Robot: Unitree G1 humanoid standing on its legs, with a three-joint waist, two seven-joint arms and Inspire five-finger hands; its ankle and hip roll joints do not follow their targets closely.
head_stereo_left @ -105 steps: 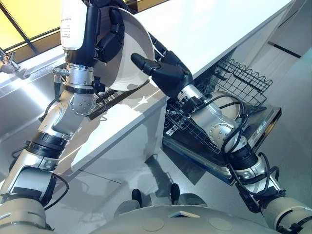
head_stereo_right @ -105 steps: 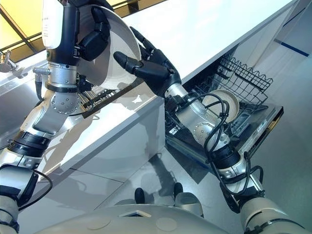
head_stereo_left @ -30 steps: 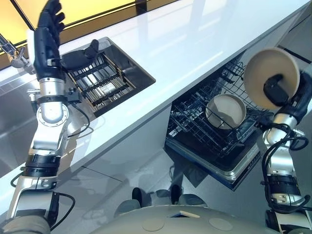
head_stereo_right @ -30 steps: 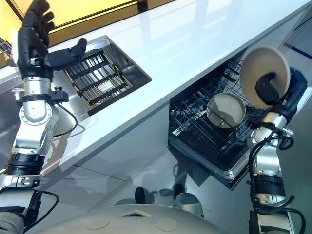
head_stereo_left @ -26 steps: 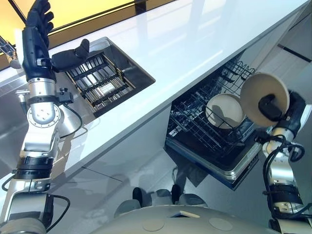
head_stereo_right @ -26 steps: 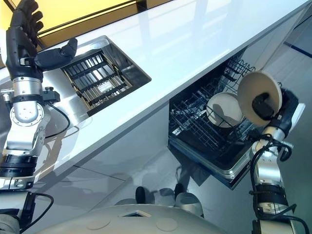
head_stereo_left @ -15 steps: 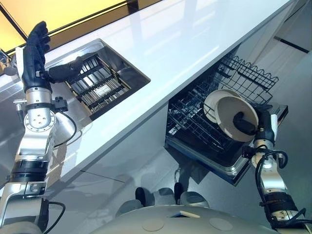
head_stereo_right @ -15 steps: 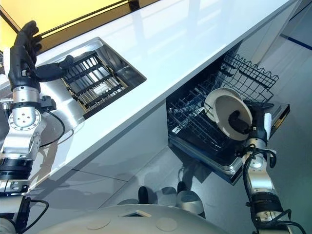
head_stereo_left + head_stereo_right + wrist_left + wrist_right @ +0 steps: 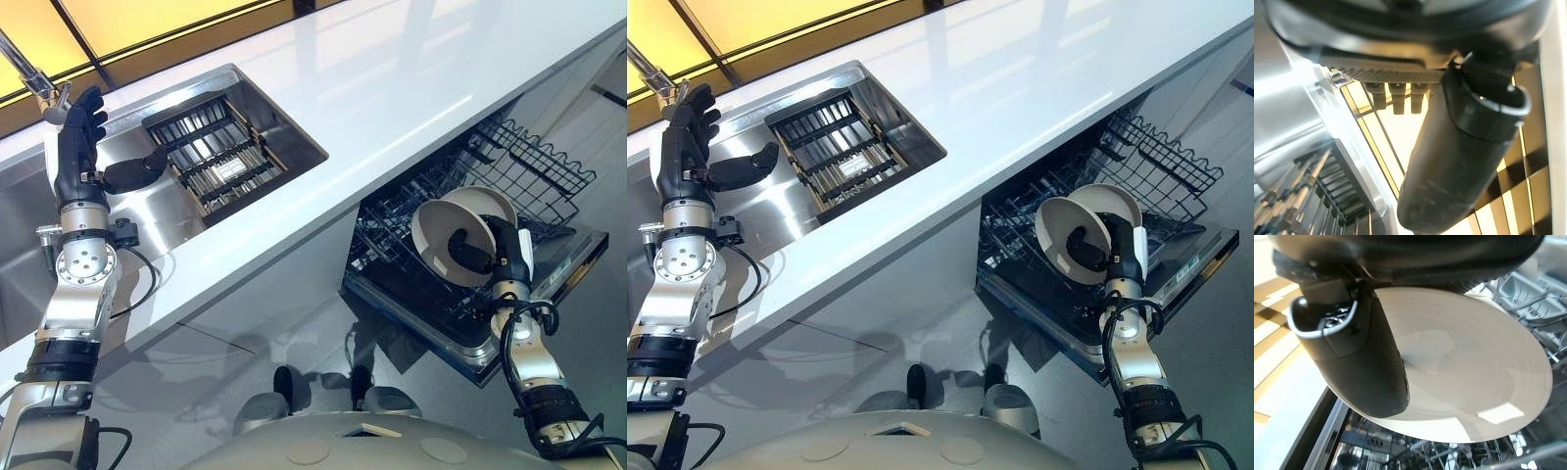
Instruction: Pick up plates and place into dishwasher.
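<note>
The right hand (image 9: 468,257) has its thumb and fingers curled round the rim of a pale plate (image 9: 438,227). In the right wrist view the thumb (image 9: 1364,360) lies across the plate's hollow face, so the grip looks firm. The plate stands almost on edge, its face turned toward the camera, over the pulled-out lower rack (image 9: 411,264) of the dishwasher. Its lower edge hangs close to the wires. I cannot tell whether it touches them.

Just behind it, a 2nd pale rim (image 9: 493,195) shows above the held plate. I judge this to be 1 plate already standing in the rack. The dishwasher door (image 9: 578,259) lies open beneath, and a wire basket (image 9: 544,166) juts out farther back.

The left hand (image 9: 76,147) is raised over the steel sink (image 9: 24,211), well apart from the dishwasher. Its fingers are straight, its thumb stands out sideways, and it holds nothing. A slatted grid (image 9: 211,162) sits in the sink beside it, and the white table (image 9: 392,88) runs between sink and dishwasher.

By my reading, 1 plate is stowed and the 2nd is at the rack but not yet set down. What remains is to seat it between the tines beside the 1st plate and let go. Whether more plates wait elsewhere I cannot tell.
</note>
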